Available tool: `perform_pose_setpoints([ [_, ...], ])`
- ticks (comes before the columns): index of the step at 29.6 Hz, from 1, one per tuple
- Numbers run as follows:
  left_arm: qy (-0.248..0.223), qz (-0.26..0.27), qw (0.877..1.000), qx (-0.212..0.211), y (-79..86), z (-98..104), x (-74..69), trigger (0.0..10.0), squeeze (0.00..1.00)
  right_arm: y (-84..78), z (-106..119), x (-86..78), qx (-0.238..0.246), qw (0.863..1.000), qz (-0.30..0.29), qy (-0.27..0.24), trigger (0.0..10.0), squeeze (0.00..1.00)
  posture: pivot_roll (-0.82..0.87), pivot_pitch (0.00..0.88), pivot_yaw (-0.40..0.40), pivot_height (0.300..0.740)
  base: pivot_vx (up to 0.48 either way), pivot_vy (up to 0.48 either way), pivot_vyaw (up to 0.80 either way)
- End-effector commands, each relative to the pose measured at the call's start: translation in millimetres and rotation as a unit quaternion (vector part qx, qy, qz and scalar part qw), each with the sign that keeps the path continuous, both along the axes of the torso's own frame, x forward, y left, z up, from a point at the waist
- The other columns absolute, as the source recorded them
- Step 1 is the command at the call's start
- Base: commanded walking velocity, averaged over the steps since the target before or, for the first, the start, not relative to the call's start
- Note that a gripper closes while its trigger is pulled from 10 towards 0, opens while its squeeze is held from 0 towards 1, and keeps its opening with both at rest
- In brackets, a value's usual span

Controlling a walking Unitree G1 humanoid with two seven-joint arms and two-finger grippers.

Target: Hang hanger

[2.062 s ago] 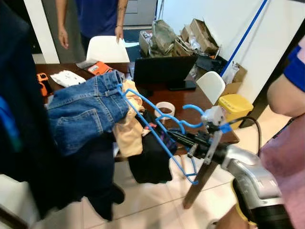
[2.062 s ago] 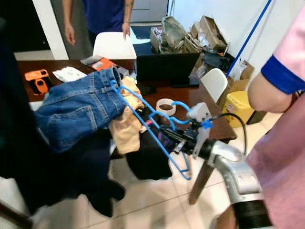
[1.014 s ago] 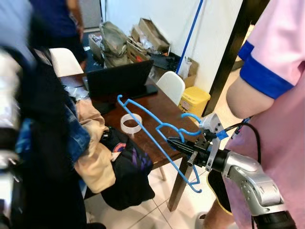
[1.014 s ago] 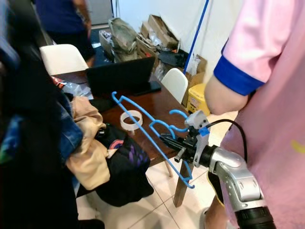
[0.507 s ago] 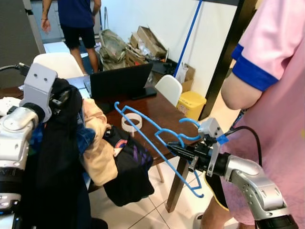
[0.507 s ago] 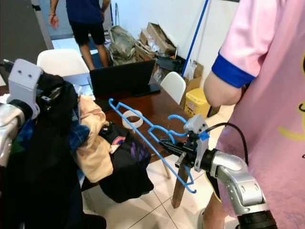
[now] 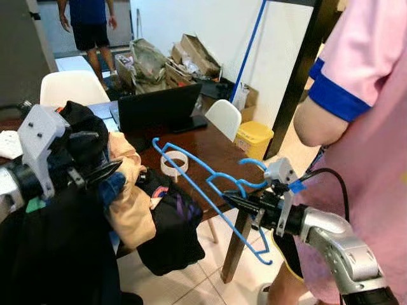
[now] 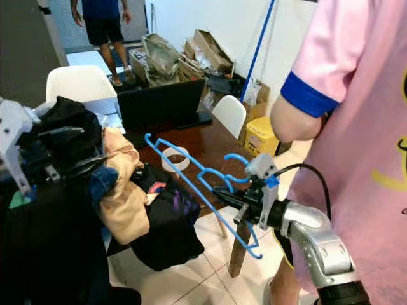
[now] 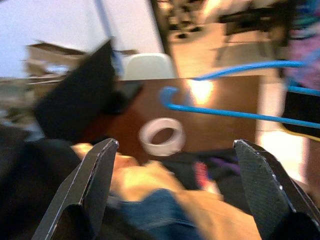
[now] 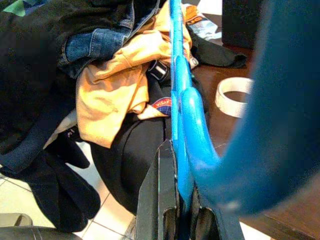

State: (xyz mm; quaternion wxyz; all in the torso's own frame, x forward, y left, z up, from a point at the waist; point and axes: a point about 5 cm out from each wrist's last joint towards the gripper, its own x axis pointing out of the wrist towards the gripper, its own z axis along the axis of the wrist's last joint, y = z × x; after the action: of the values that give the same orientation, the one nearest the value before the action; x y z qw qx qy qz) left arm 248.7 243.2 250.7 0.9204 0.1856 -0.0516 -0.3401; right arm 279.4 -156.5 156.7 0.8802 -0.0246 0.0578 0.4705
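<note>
Since about two seconds ago, the left gripper (image 7: 105,173) has been swung forward and lowered from beside the head to the heap of clothes (image 7: 137,213), while the right gripper (image 7: 230,199) has been kept almost where it was. One thin blue plastic clothes hanger (image 7: 206,190) is held clamped between the right gripper's two black fingers near its hook, out over the near corner of the dark brown wooden table (image 7: 213,147); its long bar is slanted from above the table down to below the table's edge. In the right wrist view the hanger (image 10: 181,107) is seen edge-on and a blurred blue mass close to the lens hides much of the table. The left gripper's fingers (image 9: 92,187) are spread wide apart with nothing between them, and the left wrist view is smeared by motion. One white roll of tape (image 7: 173,165) lies on the table, and one black open laptop (image 7: 159,108) stands behind it. Two white moulded chairs (image 7: 71,88) are counted. A person in a pink shirt with a blue sleeve band (image 7: 365,108) is cut off at the right edge, and a second person in dark shorts (image 7: 89,32) is cut off at the top. Cardboard boxes (image 7: 194,54) are piled by the wall, near one yellow bin (image 7: 253,136)
</note>
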Motion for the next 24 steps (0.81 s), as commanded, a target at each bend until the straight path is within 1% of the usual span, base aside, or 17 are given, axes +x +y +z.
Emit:
perform_pose_setpoints([
  [1,0.01,-0.021,1.0,-0.002,-7.1,0,-3.2,10.0,0.0,2.3,1,-0.4,0.003,1.0,0.008,0.003,10.0,0.0,0.03,0.0,-0.04,0.74,-0.326,0.0,0.0],
  [3,0.018,-0.03,0.999,-0.005,-12.7,-6,-4.0,10.0,0.0,2.7,0,-1.2,-0.001,1.0,0.013,0.004,10.0,0.0,0.02,0.0,-0.041,0.74,-0.341,0.0,0.0],
  [6,0.021,-0.033,0.999,-0.006,-14.2,-7,-4.6,10.0,0.0,2.8,-1,-1.4,-0.002,1.0,0.015,0.005,10.0,0.0,0.02,0.0,-0.041,0.74,-0.341,0.0,0.0],
  [7,0.024,-0.041,0.999,-0.011,-19.1,-8,-4.3,10.0,0.0,2.4,-1,-1.4,-0.003,1.0,0.015,0.005,10.0,0.0,0.02,0.0,-0.04,0.74,-0.352,0.0,0.0],
  [8,0.024,-0.041,0.999,-0.011,-19.1,-8,-4.3,10.0,0.0,2.4,-1,-1.4,-0.003,1.0,0.015,0.005,10.0,0.0,0.02,0.0,-0.04,0.74,-0.352,0.0,0.0],
  [9,0.025,-0.05,0.998,-0.016,-24.3,-9,-3.6,10.0,0.0,1.6,-1,-1.1,-0.005,1.0,0.013,0.005,10.0,0.0,0.02,0.0,-0.039,0.74,-0.364,0.0,0.0],
  [10,0.025,-0.05,0.998,-0.016,-24.3,-9,-3.6,10.0,0.0,1.6,-1,-1.1,-0.005,1.0,0.013,0.005,10.0,0.0,0.02,0.0,-0.039,0.74,-0.364,0.0,0.0],
  [12,0.028,-0.065,0.997,-0.026,-34.2,-11,-2.7,10.0,0.0,-0.4,0,-0.1,-0.009,1.0,0.009,0.003,10.0,0.0,0.02,0.0,-0.037,0.74,-0.364,0.0,0.0],
  [21,0.037,-0.079,0.995,-0.038,-43.6,-17,-1.8,10.0,0.0,-2.4,-2,-0.1,-0.016,1.0,0.005,0.004,10.0,0.0,0.02,0.0,-0.034,0.74,-0.365,0.0,0.0],
  [24,0.05,-0.078,0.994,-0.048,-49.7,-26,0.2,10.0,0.0,-3.1,-5,0.2,-0.028,1.0,0.0,0.004,10.0,0.0,0.01,0.0,-0.032,0.74,-0.365,0.0,0.0],
])
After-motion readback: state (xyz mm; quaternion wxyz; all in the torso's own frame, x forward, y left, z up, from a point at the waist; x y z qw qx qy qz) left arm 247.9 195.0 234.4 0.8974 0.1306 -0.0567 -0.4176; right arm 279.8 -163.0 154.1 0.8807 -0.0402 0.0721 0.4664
